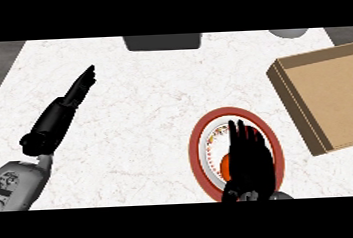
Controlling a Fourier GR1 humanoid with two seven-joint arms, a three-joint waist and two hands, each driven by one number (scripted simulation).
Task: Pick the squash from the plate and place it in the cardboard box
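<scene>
A plate [200, 140] with a red rim and a patterned white centre lies on the counter at the lower right. My right hand [249, 158] hangs over it, fingers straight and pointing away from me. It hides most of the orange squash [225, 165], of which only a small patch shows at the hand's left edge. The open cardboard box [334, 99] stands just right of the plate, with nothing inside. My left hand [61, 113] rests open at the left of the counter, far from the plate.
A dark grey object [163, 41] sits at the counter's back edge in the middle. A pale grey round thing [288, 33] shows at the back right. White marbled counter lies between my left hand and the plate.
</scene>
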